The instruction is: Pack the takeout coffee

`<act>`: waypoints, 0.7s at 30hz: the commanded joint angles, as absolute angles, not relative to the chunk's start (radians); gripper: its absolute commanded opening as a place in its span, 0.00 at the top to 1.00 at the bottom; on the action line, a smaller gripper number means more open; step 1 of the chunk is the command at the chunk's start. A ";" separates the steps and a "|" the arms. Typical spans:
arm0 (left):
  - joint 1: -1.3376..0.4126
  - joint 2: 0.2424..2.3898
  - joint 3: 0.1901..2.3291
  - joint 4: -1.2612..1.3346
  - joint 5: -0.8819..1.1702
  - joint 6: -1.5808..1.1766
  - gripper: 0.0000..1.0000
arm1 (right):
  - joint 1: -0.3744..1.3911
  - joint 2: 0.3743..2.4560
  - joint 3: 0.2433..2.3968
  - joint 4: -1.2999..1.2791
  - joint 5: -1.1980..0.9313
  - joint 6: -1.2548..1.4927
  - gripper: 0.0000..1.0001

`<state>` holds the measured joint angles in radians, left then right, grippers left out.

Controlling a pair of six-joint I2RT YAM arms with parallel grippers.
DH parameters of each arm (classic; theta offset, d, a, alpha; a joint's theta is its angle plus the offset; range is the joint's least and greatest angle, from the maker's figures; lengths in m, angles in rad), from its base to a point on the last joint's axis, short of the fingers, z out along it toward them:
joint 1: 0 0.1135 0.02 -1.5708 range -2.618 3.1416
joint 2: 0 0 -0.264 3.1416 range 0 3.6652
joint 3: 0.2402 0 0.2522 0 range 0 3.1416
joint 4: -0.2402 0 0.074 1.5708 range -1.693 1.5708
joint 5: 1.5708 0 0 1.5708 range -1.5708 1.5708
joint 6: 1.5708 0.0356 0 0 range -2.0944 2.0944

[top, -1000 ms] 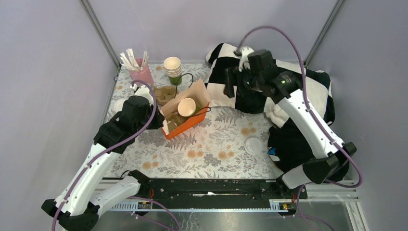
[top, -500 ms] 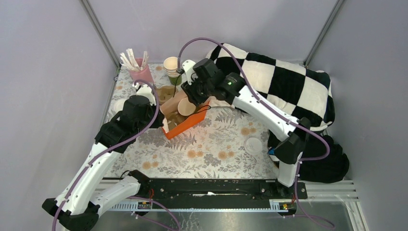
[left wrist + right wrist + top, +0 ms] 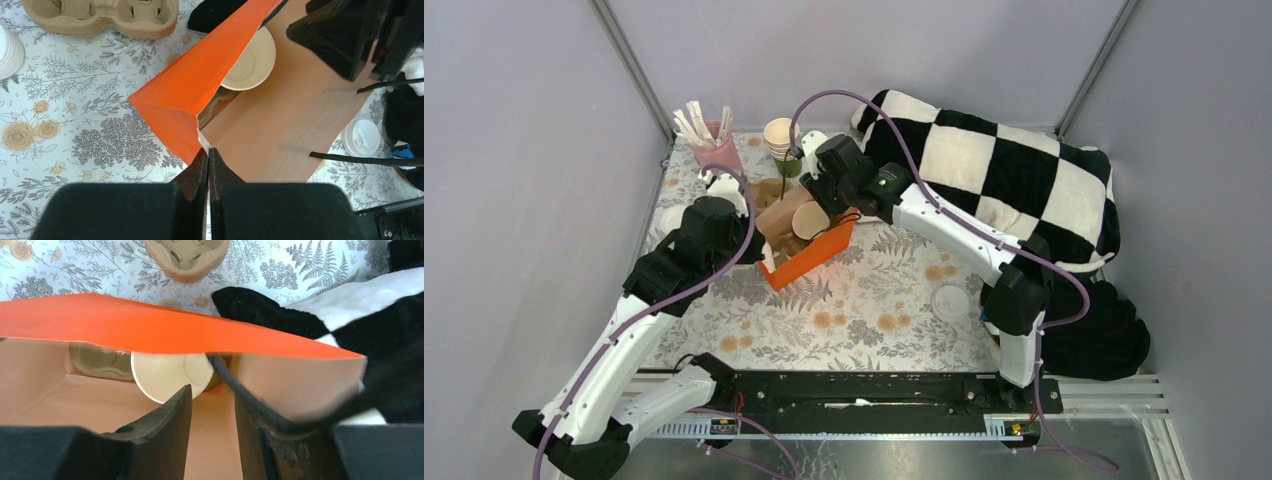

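An orange paper bag [image 3: 809, 262] with a brown inside stands upright on the flowered table, mouth facing up. The takeout coffee [image 3: 809, 222] lies inside it, showing a round cream-white face [image 3: 248, 60] [image 3: 165, 377]; I cannot tell if a lid is on. My left gripper [image 3: 208, 150] is shut on the bag's near edge [image 3: 185, 100]. My right gripper [image 3: 212, 390] sits in the bag's mouth just behind the cup, its jaws apart with nothing between them. A black bag handle [image 3: 250, 400] runs along its right finger.
A loose white lid [image 3: 951, 300] lies right of centre. A brown cup carrier [image 3: 769, 195], a stack of cups [image 3: 781, 135] and a pink cup of sticks [image 3: 717, 150] stand behind the bag. A checkered cloth [image 3: 1004, 170] covers the back right.
My right arm has swung left from over the checkered cloth to the bag's mouth, and its jaws have narrowed. The left gripper has kept its hold; the bag has tilted slightly.
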<state>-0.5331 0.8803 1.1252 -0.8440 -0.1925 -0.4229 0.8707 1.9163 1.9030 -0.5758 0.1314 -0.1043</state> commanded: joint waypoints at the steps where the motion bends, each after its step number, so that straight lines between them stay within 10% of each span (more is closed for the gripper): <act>1: -0.535 0.875 1.155 -0.787 -0.271 -0.442 1.00 | 0.875 1.875 1.772 -0.435 0.106 -0.135 0.54; 21: -0.535 0.797 1.043 -0.676 -0.270 -0.407 1.00 | 0.891 1.743 1.516 -0.263 0.195 -0.272 0.22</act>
